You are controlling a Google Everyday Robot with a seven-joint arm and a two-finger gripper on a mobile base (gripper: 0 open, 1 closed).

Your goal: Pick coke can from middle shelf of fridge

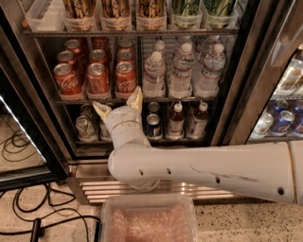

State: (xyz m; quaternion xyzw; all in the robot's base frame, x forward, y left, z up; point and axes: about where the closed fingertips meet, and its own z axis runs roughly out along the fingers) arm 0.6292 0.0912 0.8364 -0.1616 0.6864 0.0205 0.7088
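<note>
Several red coke cans stand in lanes on the middle shelf [94, 100] of the fridge [236, 90]; the front row holds three, left [64, 80], middle [97, 79] and right [126, 78]. My gripper [118, 101] is open, its two cream fingers spread just below the shelf's front rail, under the middle and right front cans. It holds nothing. The white arm [203, 170] reaches in from the right across the base grille.
Clear water bottles [182, 71] fill the shelf's right half. The lower rack holds green-and-white cans [85, 127], a blue can [153, 126] and small bottles [175, 120]. Tall cans [113, 14] stand above. A neighbouring cooler [284, 118] is at right. A plastic bin [147, 220] and cables [28, 222] lie below.
</note>
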